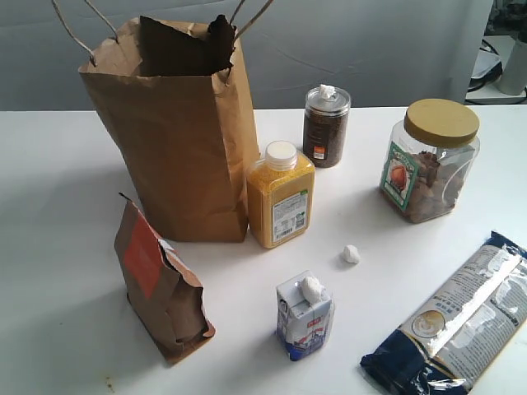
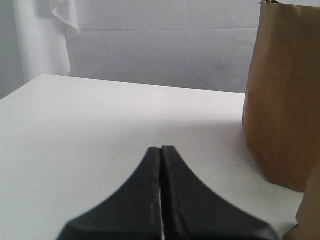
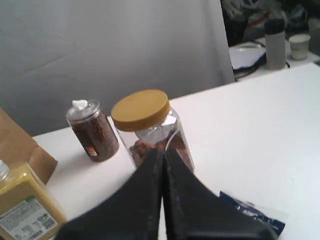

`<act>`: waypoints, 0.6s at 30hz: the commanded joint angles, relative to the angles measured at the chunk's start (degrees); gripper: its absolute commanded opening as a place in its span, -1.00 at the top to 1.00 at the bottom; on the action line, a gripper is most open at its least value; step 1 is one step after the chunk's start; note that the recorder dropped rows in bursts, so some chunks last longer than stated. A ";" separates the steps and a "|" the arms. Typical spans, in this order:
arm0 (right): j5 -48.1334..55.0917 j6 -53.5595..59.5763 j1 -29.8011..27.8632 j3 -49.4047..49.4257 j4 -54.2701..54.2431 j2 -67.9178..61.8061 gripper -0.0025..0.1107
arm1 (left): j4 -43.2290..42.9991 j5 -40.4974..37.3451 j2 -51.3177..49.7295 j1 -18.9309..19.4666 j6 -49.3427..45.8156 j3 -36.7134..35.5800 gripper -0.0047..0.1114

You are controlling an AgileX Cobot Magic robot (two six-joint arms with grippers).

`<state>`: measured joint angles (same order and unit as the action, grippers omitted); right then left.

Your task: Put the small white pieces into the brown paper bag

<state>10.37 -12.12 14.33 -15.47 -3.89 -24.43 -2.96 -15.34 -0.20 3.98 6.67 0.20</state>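
The tall brown paper bag (image 1: 177, 132) stands open at the back left of the table, string handles up; its side (image 2: 285, 95) shows in the left wrist view. One small white piece (image 1: 351, 254) lies on the table in front of the yellow bottle. Another (image 1: 313, 288) rests on top of the small milk carton (image 1: 304, 317). A third (image 1: 327, 91) sits on the dark jar's lid, also visible as a white wad (image 3: 79, 104) in the right wrist view. Neither arm appears in the exterior view. My left gripper (image 2: 161, 149) is shut and empty above bare table. My right gripper (image 3: 163, 151) is shut and empty.
A yellow bottle with a white cap (image 1: 281, 194) stands against the bag. The dark jar (image 1: 326, 127), a clear jar with a mustard lid (image 1: 428, 160), a brown pouch with an orange-red label (image 1: 160, 284) and a long blue packet (image 1: 461, 317) also stand around.
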 commanded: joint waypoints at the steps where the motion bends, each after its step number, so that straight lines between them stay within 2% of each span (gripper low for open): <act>1: 5.42 -4.13 2.11 -6.17 4.36 -10.79 0.96 | 0.45 0.13 0.20 -0.24 0.21 -0.20 0.92; 15: 18.10 -6.49 19.74 -26.99 7.06 -45.07 0.96 | 0.45 0.13 0.20 -0.24 0.21 -0.20 0.92; 17: 19.20 -6.49 21.75 -29.64 7.06 -49.10 0.91 | 0.45 0.13 0.20 -0.24 0.21 -0.20 0.92; 18: 19.45 -6.49 22.89 -31.35 7.19 -52.00 0.82 | 0.45 0.13 0.20 -0.24 0.21 -0.20 0.92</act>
<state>28.39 -18.36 34.77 -43.20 2.51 -71.16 -2.96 -15.34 -0.20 3.98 6.67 0.20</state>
